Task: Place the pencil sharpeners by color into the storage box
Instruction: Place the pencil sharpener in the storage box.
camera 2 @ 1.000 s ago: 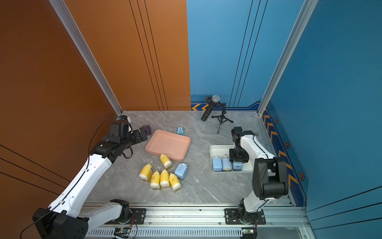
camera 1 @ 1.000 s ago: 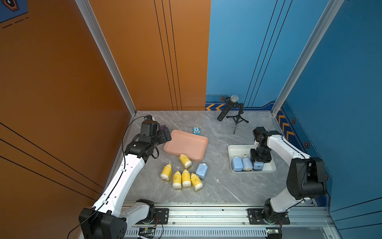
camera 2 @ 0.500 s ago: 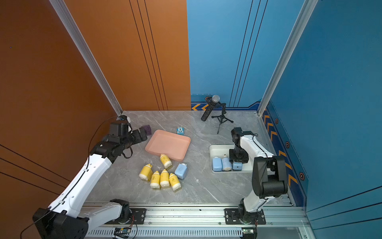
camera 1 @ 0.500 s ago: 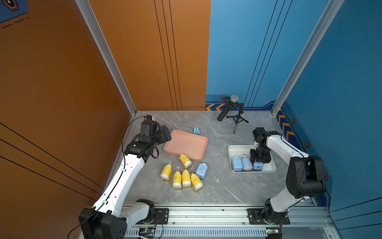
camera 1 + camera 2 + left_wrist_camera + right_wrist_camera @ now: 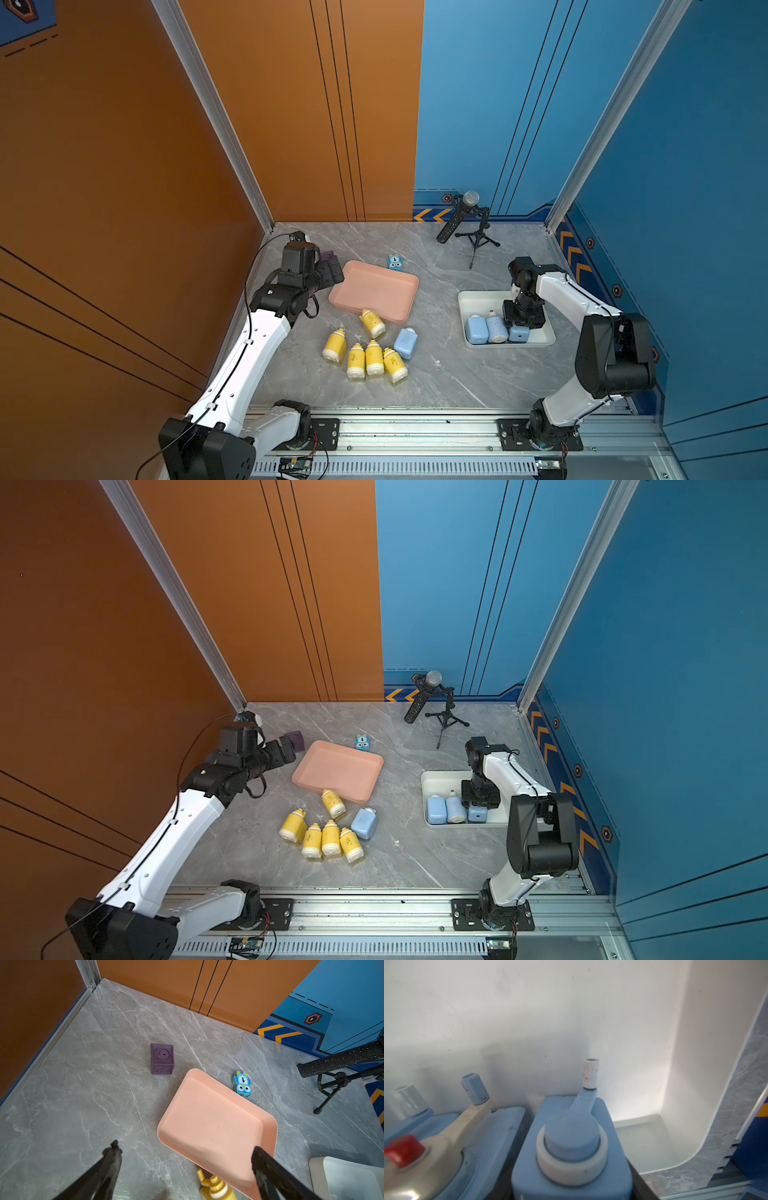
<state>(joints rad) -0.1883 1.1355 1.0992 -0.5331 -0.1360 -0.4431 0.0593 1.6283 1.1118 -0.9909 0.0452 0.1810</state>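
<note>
Grey marble tabletop [image 5: 436, 374]: cell floor, with an orange wall at frame left and a blue wall at frame right in both top views.
Yellow pencil sharpeners [image 5: 374, 357]: five lying on the tabletop at lower centre of frame. Four packed side by side. Fifth one [image 5: 372, 323] with its cap at the pink tray's lower edge, contact not clear.
Loose light blue sharpener [image 5: 405, 343]: lying just right of the yellow group.
Pink tray [image 5: 374, 291]: centre of frame, set at a slant.
White tray [image 5: 478, 299]: right of centre, with three light blue sharpeners in a row along its lower edge.
Right gripper [image 5: 519, 326]: down inside the white tray, fingers pressed on the rightmost blue sharpener [image 5: 571, 1147], cap end toward the wrist camera.
Red knob [image 5: 403, 1147]: on the neighbouring sharpener's cream top.
Left gripper [image 5: 185, 1148]: fingers spread wide, nothing between them. Left of centre in the top views, by the pink tray's upper left corner.
Purple cube [image 5: 162, 1058]: ringed raised figure on the top face, 6 or 9, cannot tell which. Side relief unreadable.
Blue toy [image 5: 242, 1083]: just beside the pink tray's far edge, with cartoon eyes and a white patch with a dark number 1.
Print on yellow bodies: small darker marks, too small to read.
Microphone [image 5: 471, 198]: on a black tripod, upper right of centre, near the back wall.
Wall markings: orange chevrons [image 5: 428, 215] on the blue skirting, plus a hexagon badge [image 5: 312, 1018] whose inner mark is too small to read.
</note>
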